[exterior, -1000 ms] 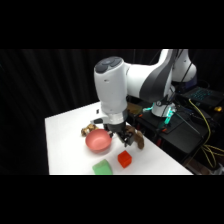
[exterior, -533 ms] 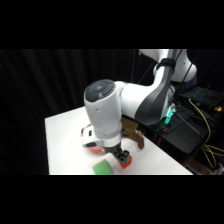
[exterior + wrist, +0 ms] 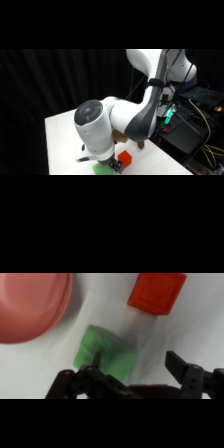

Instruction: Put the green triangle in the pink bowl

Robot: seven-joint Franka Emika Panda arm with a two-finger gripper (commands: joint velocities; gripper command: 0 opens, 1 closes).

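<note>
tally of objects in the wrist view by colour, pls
Green: 1, the green triangle
Red-orange: 1, the red cube
Pinkish-red: 1, the pink bowl
Total: 3 things on the white table, not counting the hand, which is open above the green triangle.

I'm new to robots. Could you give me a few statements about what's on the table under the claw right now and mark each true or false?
1. The green triangle lies on the table, not in the pink bowl. True.
2. The claw is shut tight on the red cube. False: the claw is open and the cube sits apart, beyond it.
3. In the wrist view, one finger is over the green triangle. True.
4. The pink bowl holds the red cube. False: nothing shows in the visible part of the bowl; the cube rests on the table.
</note>
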